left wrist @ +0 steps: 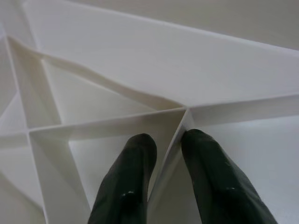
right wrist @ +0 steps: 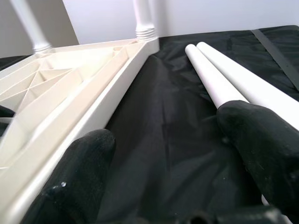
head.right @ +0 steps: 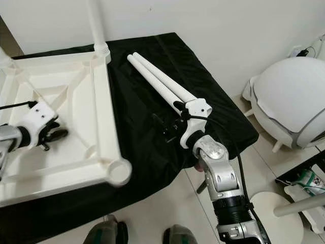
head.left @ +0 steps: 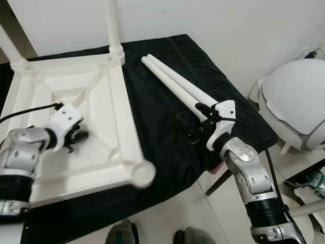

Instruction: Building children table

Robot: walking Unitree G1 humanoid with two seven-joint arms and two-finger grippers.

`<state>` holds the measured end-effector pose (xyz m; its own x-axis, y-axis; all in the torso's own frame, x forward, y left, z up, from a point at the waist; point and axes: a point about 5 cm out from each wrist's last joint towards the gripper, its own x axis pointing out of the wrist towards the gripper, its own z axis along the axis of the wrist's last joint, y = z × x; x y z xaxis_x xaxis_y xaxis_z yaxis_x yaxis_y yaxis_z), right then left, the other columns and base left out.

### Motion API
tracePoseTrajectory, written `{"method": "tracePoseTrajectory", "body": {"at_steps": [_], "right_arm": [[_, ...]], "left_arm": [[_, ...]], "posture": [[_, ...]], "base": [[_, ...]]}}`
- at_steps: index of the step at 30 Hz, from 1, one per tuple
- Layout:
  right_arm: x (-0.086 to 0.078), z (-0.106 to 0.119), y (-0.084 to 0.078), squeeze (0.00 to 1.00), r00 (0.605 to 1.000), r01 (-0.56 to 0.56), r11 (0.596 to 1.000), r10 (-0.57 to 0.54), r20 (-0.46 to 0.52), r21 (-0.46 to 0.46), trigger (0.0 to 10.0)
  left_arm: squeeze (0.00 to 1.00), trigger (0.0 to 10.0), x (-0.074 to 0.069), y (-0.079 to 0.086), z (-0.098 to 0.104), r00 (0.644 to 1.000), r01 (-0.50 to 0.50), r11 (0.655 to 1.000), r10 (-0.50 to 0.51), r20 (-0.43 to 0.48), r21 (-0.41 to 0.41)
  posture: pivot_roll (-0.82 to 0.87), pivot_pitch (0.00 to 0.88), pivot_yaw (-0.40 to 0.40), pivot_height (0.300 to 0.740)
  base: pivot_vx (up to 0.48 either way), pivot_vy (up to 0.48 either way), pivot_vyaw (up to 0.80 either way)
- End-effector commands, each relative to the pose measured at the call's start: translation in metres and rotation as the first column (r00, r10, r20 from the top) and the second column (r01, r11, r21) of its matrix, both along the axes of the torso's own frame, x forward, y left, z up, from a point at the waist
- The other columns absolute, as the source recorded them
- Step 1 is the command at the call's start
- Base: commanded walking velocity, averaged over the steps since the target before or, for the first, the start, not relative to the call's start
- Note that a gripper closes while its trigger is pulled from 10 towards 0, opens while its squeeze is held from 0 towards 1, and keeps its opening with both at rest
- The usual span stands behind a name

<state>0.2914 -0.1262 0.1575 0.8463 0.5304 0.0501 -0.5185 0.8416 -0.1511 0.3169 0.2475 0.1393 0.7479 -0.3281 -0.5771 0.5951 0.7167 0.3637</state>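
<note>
Our left gripper (left wrist: 166,154) is astride a thin rib inside the upside-down white plastic table top (head.left: 114,109), fingers not gripping it. Our right gripper (right wrist: 173,168) is wide open, holding nothing, one finger beside the 2 loose white round plastic legs (head.left: 175,84) on the black cloth (head.left: 167,142). We think the legs could roll away if we bump them, and the thin rib could slip free.

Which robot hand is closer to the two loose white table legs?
Right. The right gripper sits at the near ends of the two loose legs on the black cloth, jaws open. The left gripper is inside the upside-down tabletop, its jaws astride a rib.
</note>
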Motion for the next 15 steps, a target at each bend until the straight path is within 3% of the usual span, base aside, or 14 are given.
{"method": "tracePoseTrajectory", "body": {"at_steps": [1, 4, 7, 8, 9, 11, 12, 13, 15], "right_arm": [[0.0, 0.002, -0.001, 0.0, 1.0, 0.006, 1.0, -0.006, 0.001, 0.007, 10.0], [0.0, 0.003, -0.001, 0.0, 1.0, 0.007, 1.0, -0.007, 0.002, 0.009, 10.0], [0.0, 0.003, -0.001, 0.0, 1.0, 0.007, 1.0, -0.007, 0.002, 0.009, 10.0], [0.0, 0.004, -0.001, 0.0, 1.0, 0.008, 1.0, -0.008, 0.003, 0.013, 10.0], [0.0, 0.004, 0.0, 0.0, 1.0, 0.008, 1.0, -0.008, 0.003, 0.016, 10.0], [0.0, 0.004, 0.0, 0.0, 1.0, 0.008, 1.0, -0.008, 0.002, 0.017, 10.0], [0.0, 0.005, 0.001, 0.0, 1.0, 0.008, 1.0, -0.008, 0.003, 0.019, 10.0], [0.0, 0.005, 0.001, 0.0, 1.0, 0.009, 1.0, -0.009, 0.004, 0.024, 10.0], [0.0, 0.006, 0.001, 0.0, 1.0, 0.01, 1.0, -0.01, 0.004, 0.027, 10.0]], "left_arm": [[0.0, 0.0, 0.004, -0.001, -0.01, 0.982, -0.172, 0.985, 0.169, 0.078, 0.031], [0.0, 0.0, 0.011, -0.016, -0.006, 0.981, -0.167, 0.986, 0.167, 0.1, -0.008], [0.0, 0.0, 0.011, -0.016, -0.006, 0.981, -0.167, 0.986, 0.167, 0.1, -0.008], [0.0, 0.0, 0.018, -0.031, -0.001, 0.98, -0.148, 0.988, 0.151, 0.13, -0.033], [0.0, 1.0, 0.023, -0.038, 0.001, 0.978, -0.148, 0.988, 0.154, 0.141, -0.052], [0.0, 1.0, 0.026, -0.042, 0.003, 0.976, -0.151, 0.986, 0.159, 0.147, -0.065], [0.0, 0.0, 0.028, -0.047, 0.004, 0.977, -0.133, 0.99, 0.14, 0.161, -0.056], [0.0, 10.0, 0.031, -0.049, 0.004, 0.976, -0.131, 0.99, 0.137, 0.167, -0.05], [0.0, 10.0, 0.032, -0.051, 0.004, 0.976, -0.129, 0.991, 0.135, 0.171, -0.045]], "posture": [[-0.06, 0.041, 0.016, 0.74], [-0.07, 0.041, 0.015, 0.74], [-0.07, 0.041, 0.015, 0.74], [-0.06, 0.043, 0.012, 0.74], [-0.07, 0.044, 0.012, 0.74], [-0.07, 0.044, 0.012, 0.74], [-0.07, 0.047, 0.013, 0.74], [-0.08, 0.049, 0.012, 0.74], [-0.08, 0.049, 0.012, 0.74]], "base": [[0.0, 0.0, 0.0], [0.0, 0.0, 0.0], [0.0, 0.0, 0.0], [0.0, 0.0, 0.0], [0.0, 0.0, 0.0], [0.0, 0.0, 0.0], [0.0, 0.0, 0.0], [0.0, 0.0, 0.0], [0.0, 0.0, 0.0]]}}
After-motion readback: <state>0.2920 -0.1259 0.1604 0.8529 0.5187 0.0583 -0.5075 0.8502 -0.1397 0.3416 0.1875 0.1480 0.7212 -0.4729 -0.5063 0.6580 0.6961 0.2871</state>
